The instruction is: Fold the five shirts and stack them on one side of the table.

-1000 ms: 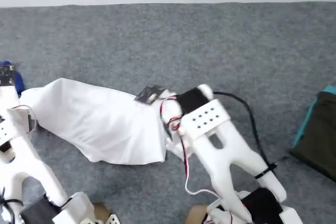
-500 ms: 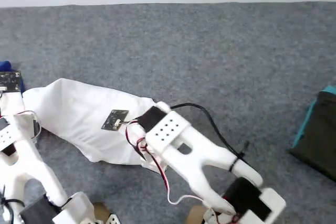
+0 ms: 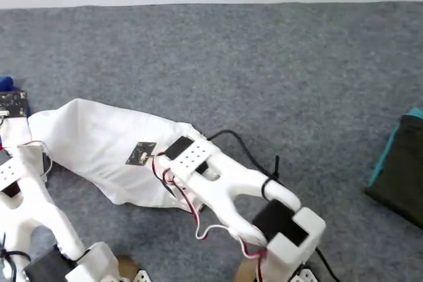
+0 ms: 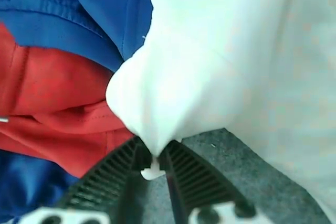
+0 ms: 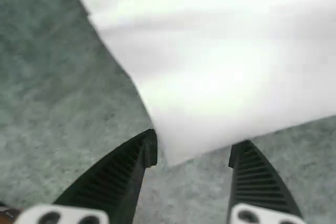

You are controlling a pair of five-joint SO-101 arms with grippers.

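Note:
A white shirt (image 3: 99, 146) lies crumpled on the grey carpet at the left. My left gripper (image 4: 155, 153) is shut on one bunched corner of the white shirt (image 4: 220, 51), at its far-left end beside a red shirt (image 4: 47, 93) and a blue shirt (image 4: 100, 9). The right arm (image 3: 198, 166) leans over the shirt's near right edge. There my right gripper (image 5: 193, 142) is open, low over the carpet, one finger (image 5: 126, 177) on either side of a corner of the white shirt (image 5: 220, 61).
A dark green shirt with a teal edge (image 3: 400, 166) lies at the table's right edge. A bit of blue cloth (image 3: 5, 84) shows at the far left. Bare grey carpet (image 3: 264, 64) covers the back and middle right.
The right arm has swung left and drawn back toward the near edge, its wrist now over the shirt's near right corner. The left arm has stayed in place, holding its corner.

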